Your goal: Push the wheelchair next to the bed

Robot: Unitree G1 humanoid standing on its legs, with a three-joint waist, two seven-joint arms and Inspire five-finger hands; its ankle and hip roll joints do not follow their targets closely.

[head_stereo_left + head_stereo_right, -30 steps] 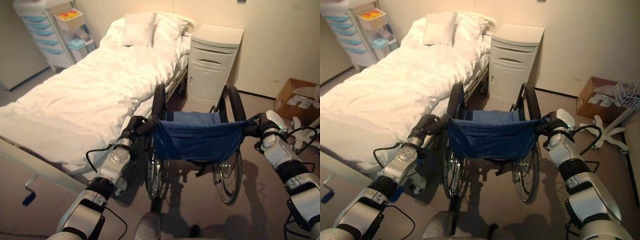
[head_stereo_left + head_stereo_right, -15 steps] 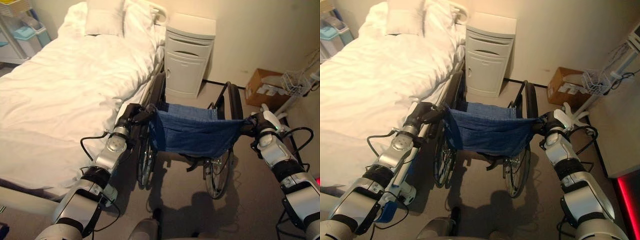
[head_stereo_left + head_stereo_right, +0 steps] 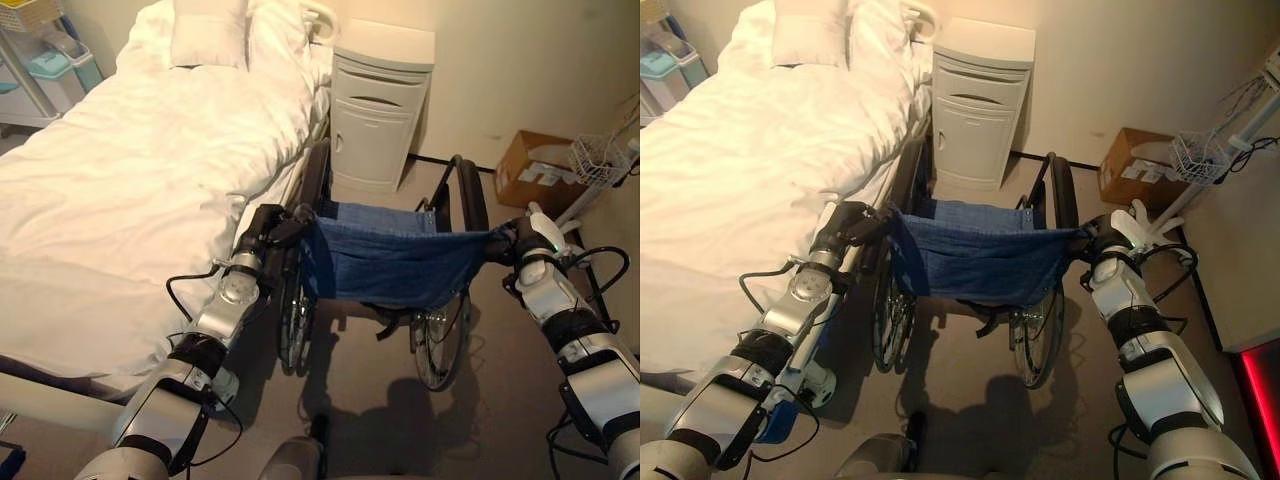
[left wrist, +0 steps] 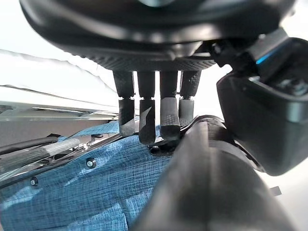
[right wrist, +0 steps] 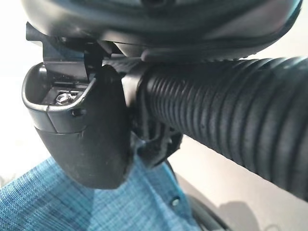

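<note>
Blue denim-like fabric formed the back of the wheelchair (image 3: 390,265), which stood alongside the bed (image 3: 130,180), its left wheel close against the bed's side rail and its front facing a white bedside cabinet (image 3: 378,115) by the wall. We had our left hand (image 3: 268,228) on the wheelchair's left push handle (image 4: 211,183), and in the left wrist view its fingers (image 4: 144,120) curled down over the black grip, so we held it closed around that handle. Our right hand (image 3: 1102,236) sat at the right push handle (image 5: 231,120); in the right wrist view the ribbed black grip ran right under the palm with the thumb (image 5: 82,139) beside it, but we could not tell from that view how the fingers lay around it. White bedding covered the bed, with a pillow (image 3: 208,38) at its head near the wall. Off to the right, on the floor against the wall, stood a cardboard box (image 3: 535,172), and just beside it a white wire basket (image 3: 1200,155) on a stand. At the far left, past the bed, part of a trolley (image 3: 45,60) with pale blue trays showed.
</note>
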